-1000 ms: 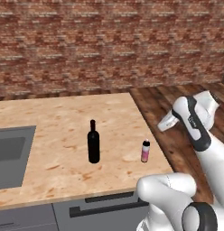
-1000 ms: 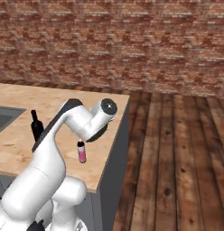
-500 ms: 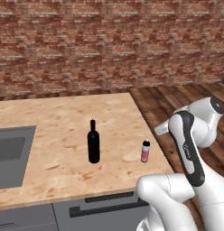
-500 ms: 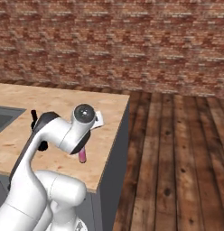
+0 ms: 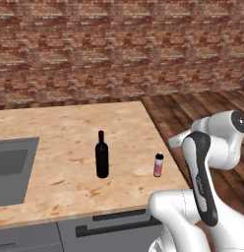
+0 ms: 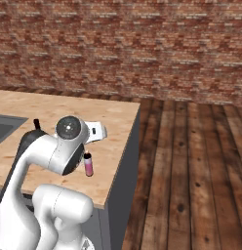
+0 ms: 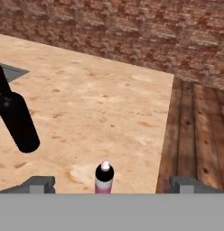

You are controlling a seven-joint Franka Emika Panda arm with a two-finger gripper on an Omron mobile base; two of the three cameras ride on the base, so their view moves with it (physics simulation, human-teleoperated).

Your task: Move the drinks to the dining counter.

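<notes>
- Gripper [image 7: 106,184] open wide, empty, pink bottle [image 7: 104,177] between the fingertips.
- Pink bottle upright near counter [image 5: 55,133] edge; wine bottle [image 5: 101,155] upright beside it, apart.
- Pink bottle looks light, rigid, tippy; grab mid-body.
- Wine bottle likely heavy, smooth glass; grab body, not neck.

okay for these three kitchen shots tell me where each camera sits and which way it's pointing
Left base view: behind the arm's left, looking forward and down at the dining counter, sink, wine bottle and pink bottle; arm at lower right.
Right base view: behind its right, same counter; arm at lower left.
Hand view: on the hand, looking along the open tool; fingertips at bottom.
Shared: both bottles.
</notes>
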